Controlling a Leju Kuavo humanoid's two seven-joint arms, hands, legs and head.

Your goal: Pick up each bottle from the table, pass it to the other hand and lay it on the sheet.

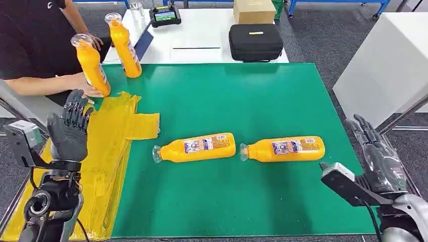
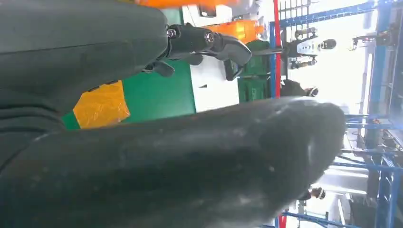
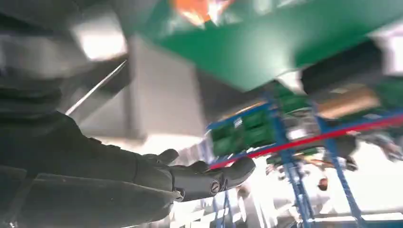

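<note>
Left hand: left hand point(image 1: 69, 132) raised over the yellow sheet point(image 1: 108, 151), fingers spread and upright, holding nothing.
Right hand: right hand point(image 1: 378, 156) off the right edge of the tabletop point(image 1: 282, 101), fingers apart and empty; in the right wrist view point(image 3: 190, 178) it is blurred.
Lying bottles: left bottle point(image 1: 196, 147) and right bottle point(image 1: 283, 148) lie on their sides on the green tabletop, end to end, caps to the left, apart from the sheet.
Upright bottles: near bottle point(image 1: 92, 64) stands tilted at the sheet's far corner, a person's hand point(image 1: 83, 85) on it; far bottle point(image 1: 124, 46) stands just behind it.
Beyond: black case point(image 1: 255, 42) and cardboard box point(image 1: 254, 11) on a white table.
</note>
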